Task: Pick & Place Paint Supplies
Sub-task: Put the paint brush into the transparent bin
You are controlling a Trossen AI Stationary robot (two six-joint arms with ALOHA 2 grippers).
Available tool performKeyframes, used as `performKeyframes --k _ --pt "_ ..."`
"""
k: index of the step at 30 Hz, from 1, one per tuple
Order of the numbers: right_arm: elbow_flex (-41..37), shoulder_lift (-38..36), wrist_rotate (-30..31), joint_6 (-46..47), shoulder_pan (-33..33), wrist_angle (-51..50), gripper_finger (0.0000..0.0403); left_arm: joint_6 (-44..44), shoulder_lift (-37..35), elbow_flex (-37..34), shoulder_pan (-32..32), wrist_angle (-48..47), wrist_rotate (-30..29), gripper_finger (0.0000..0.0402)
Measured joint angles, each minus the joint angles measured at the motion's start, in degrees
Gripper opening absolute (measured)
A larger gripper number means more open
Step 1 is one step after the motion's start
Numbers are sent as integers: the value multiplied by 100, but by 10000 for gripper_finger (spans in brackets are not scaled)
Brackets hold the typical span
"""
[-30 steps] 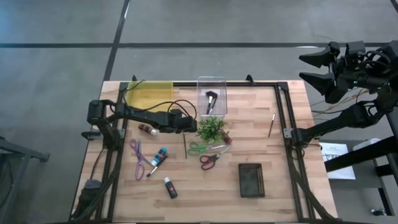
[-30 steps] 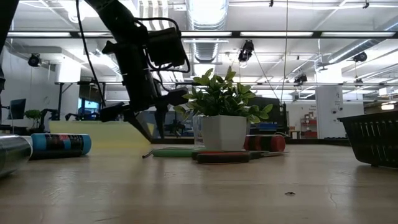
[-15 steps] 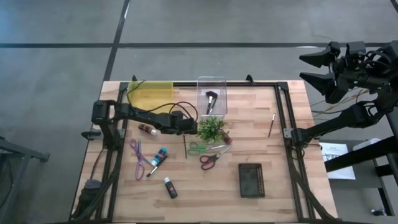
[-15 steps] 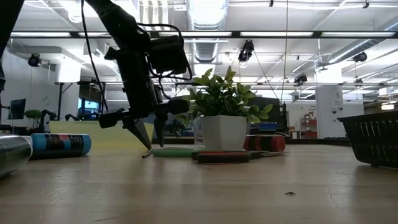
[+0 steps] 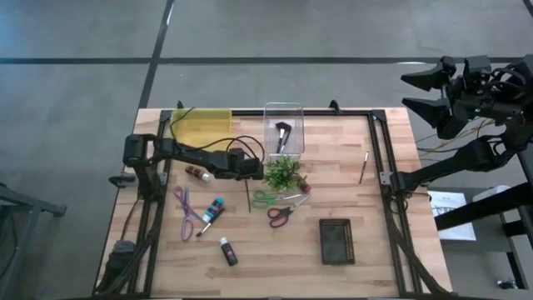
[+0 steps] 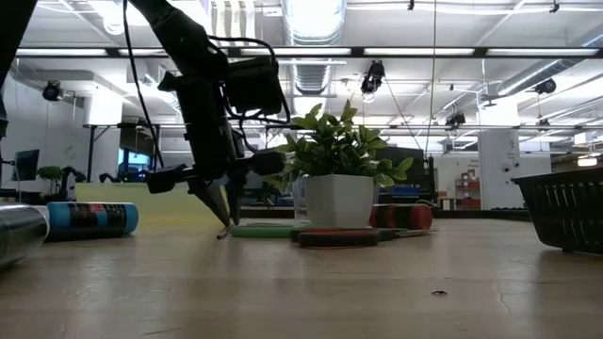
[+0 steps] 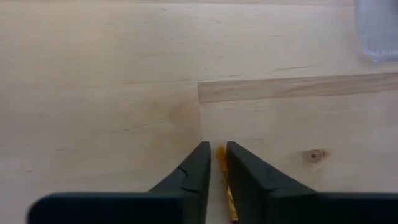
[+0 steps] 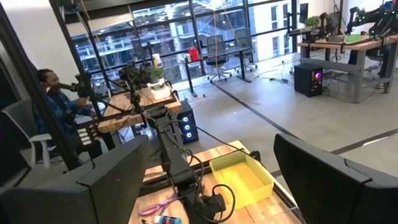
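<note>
Reaching low over the wooden table [image 5: 350, 142], the left gripper [image 5: 248, 177] had its tips down on the boards between the brown paint tube [image 5: 198, 173] and the potted plant [image 5: 282, 172]. Its two dark fingers [image 7: 200, 167] stood nearly together, closed on the far end of a thin brush [image 5: 247, 197]; in the left wrist view the brush's yellowish shaft [image 7: 225, 186] ran down the narrow slit between them. The rest of that brush lay flat on the table, pointing toward the near edge.

Farthest left sat a yellow tray [image 5: 200, 125] at the far edge. Nearer the front lay the purple scissors [image 5: 185, 213], then the blue paint tube [image 5: 215, 207], and the black paint tube [image 5: 227, 251] closest to the front. Right of the gripper, the plant stood very near the arm's end, crowding that side. Behind the plant stood a clear container [image 5: 284, 112] with a fan brush [image 5: 282, 133] inside. In front of the plant lay the green scissors [image 5: 268, 198] and the red scissors [image 5: 281, 215], just beside the held brush. Farther right were a black basket [image 5: 336, 241] and another thin brush [image 5: 364, 167], well apart from the rest.

The right gripper [image 5: 420, 90] waited beyond the table's far right corner, its fingers spread wide with nothing between them
</note>
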Motion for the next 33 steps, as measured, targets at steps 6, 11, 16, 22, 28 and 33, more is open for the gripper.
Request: performKeyframes --k 6,11,16,22,28,33 --pt "0 0 -2 -2 -1 0 345 0 4 -9 0 -52 29 6" --pt "0 0 -3 -1 -1 -1 345 15 -85 -9 2 -61 115 3" --pt "0 0 -11 0 0 -2 345 66 -514 -16 -23 -55 329 2" --pt "0 0 -20 0 -1 -1 345 395 -1194 -15 -113 -72 282 1" --pt "0 0 -25 31 -1 -2 345 764 -1944 -15 -153 -58 216 0" --pt "0 0 -24 47 0 -4 345 1234 -2439 -9 -162 210 203 0"
